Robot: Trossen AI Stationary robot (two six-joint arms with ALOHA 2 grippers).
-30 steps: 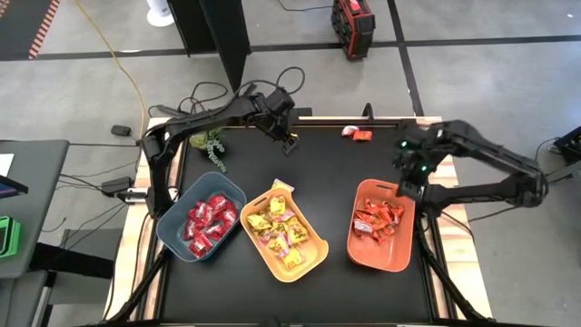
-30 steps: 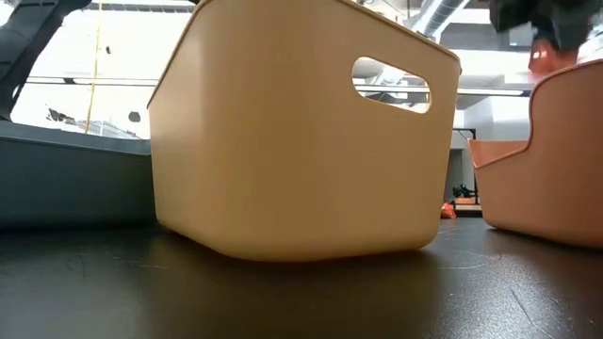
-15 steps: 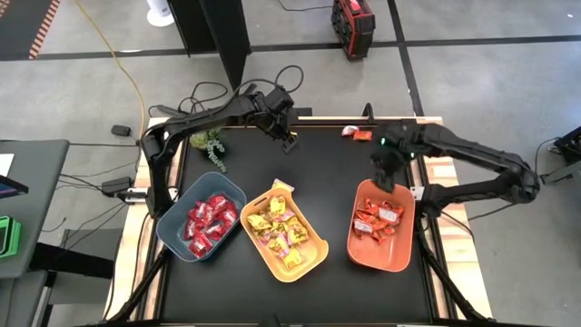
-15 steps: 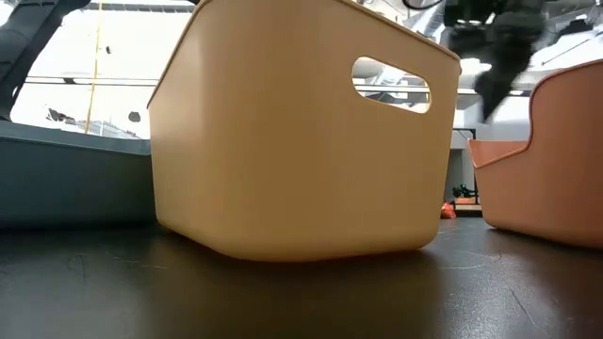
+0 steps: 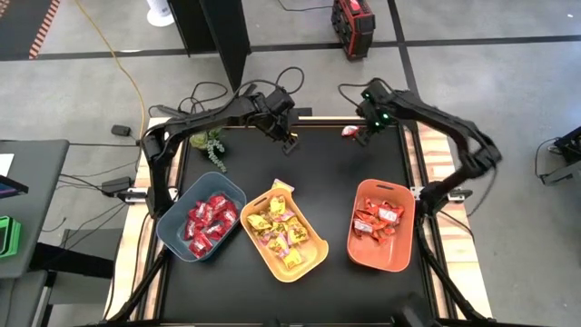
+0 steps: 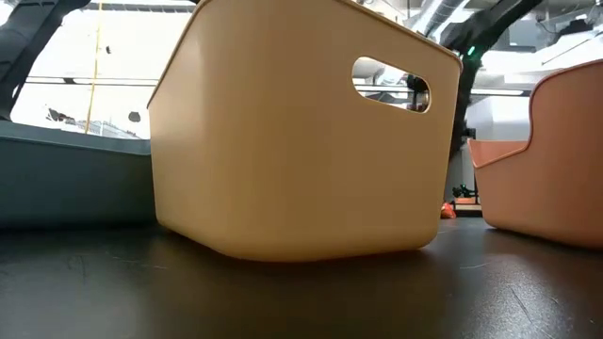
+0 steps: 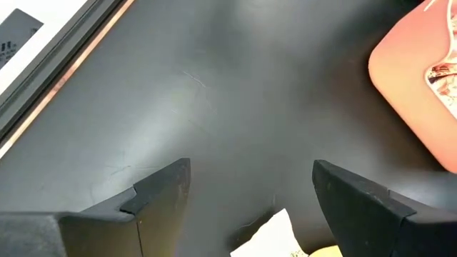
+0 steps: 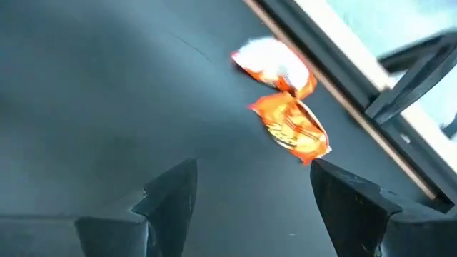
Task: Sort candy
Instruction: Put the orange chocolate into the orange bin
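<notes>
At the far right edge of the black table (image 5: 345,182), your right gripper (image 5: 363,134) hangs just above two loose orange-red and white candies (image 8: 285,107); its fingers (image 8: 168,196) stand wide apart with nothing between them, and the two sweets lie touching each other close to the table's rim, just ahead of the fingertips. You will find your left gripper (image 5: 289,141) near the far edge toward the middle of the table, likewise spread open and empty, its fingers (image 7: 161,193) held over bare tabletop. Along the near side, three bins sit in a row: the blue-grey bin (image 5: 172,238) on the left holds the deep red candy (image 5: 209,218), the yellow bin (image 5: 313,259) in the middle holds the yellow candy with pink marks (image 5: 280,227), and the orange bin (image 5: 399,259) on the right holds orange-red candy (image 5: 377,218). One yellow sweet (image 5: 281,188) lies at the far lip of the yellow bin; whether it rests on the rim or beside it cannot be told. A small green plant sprig (image 5: 211,145) lies at the far left corner, well apart from both grippers.
</notes>
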